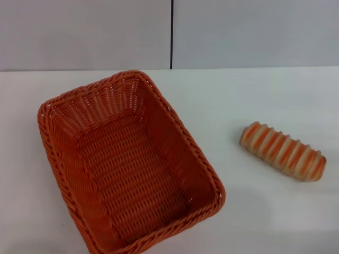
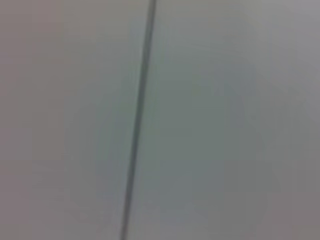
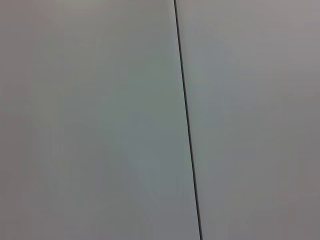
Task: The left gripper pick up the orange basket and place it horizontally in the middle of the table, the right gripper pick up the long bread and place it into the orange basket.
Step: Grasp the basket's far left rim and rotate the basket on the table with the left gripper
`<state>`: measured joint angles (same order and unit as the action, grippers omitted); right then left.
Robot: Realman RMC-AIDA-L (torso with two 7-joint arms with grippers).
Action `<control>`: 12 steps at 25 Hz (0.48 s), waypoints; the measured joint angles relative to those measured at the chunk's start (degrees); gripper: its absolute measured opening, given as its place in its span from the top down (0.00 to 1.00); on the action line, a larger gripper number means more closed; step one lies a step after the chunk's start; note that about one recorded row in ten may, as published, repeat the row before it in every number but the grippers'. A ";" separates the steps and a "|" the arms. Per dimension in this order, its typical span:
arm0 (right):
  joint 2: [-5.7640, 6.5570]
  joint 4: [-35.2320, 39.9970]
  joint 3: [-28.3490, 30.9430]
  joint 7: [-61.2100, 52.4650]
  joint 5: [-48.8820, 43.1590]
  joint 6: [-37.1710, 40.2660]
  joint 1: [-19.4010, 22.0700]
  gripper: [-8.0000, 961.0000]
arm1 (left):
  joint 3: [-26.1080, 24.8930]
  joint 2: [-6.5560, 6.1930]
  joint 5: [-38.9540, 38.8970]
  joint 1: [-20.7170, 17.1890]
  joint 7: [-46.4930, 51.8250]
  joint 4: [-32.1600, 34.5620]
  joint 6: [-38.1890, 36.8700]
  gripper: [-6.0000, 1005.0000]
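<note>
The orange basket (image 1: 127, 164) lies on the white table (image 1: 265, 211) left of centre in the head view, turned at a slant, its long side running from far left to near right. It is empty inside. The long bread (image 1: 283, 151) rests on the table to the right of the basket, a clear gap between them, also lying at a slant. Neither the left gripper nor the right gripper shows in any view. Both wrist views hold only a grey wall with a dark seam.
A grey wall (image 1: 85, 32) with a dark vertical seam (image 1: 171, 32) stands behind the table's far edge. The same seam appears in the left wrist view (image 2: 140, 115) and the right wrist view (image 3: 186, 115). Bare tabletop lies between basket and bread.
</note>
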<state>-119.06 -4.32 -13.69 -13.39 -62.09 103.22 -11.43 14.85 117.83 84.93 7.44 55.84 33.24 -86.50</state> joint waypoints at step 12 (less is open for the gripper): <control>-0.03 0.11 -0.31 -0.18 -0.19 -1.28 -0.03 0.64 | 10.67 -0.23 22.06 3.56 36.03 41.67 -2.66 0.36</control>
<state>-119.09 -4.21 -13.99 -13.57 -62.28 101.94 -11.46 25.52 117.59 106.99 11.01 91.87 74.90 -89.16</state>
